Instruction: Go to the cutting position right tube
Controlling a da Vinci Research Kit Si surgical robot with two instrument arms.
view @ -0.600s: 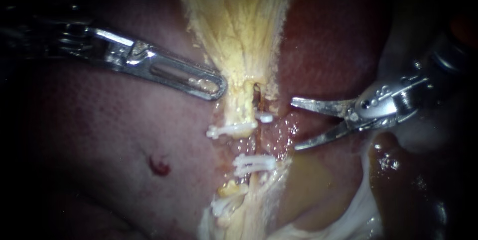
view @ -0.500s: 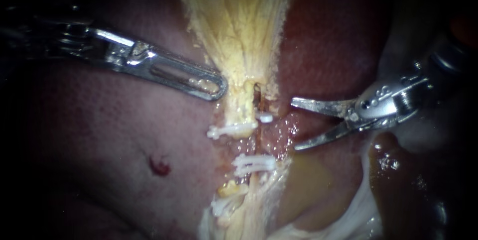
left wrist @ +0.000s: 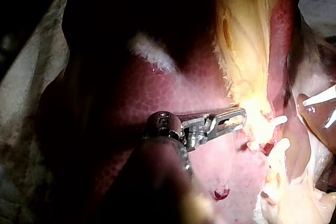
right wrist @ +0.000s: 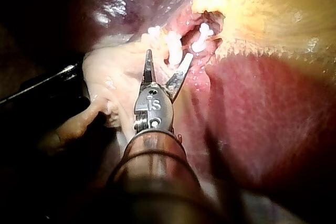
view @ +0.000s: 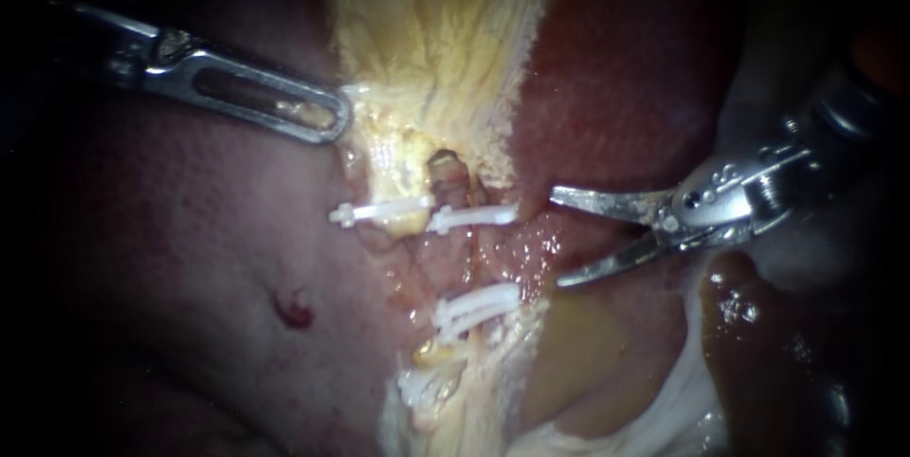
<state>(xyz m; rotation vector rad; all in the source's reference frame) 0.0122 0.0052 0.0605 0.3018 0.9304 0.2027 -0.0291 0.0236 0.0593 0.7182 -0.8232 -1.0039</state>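
Right instrument (view: pixel 559 237) holds its two blades spread, tips just short of the right tube (view: pixel 468 250). The tube runs between an upper clip (view: pixel 474 218) and lower clips (view: pixel 476 306), with a bare wet stretch open there. Left instrument (view: pixel 334 122), jaws pinching the edge of the yellow tissue (view: pixel 427 40), lies over the liver (view: pixel 190 229), well apart from the blades.
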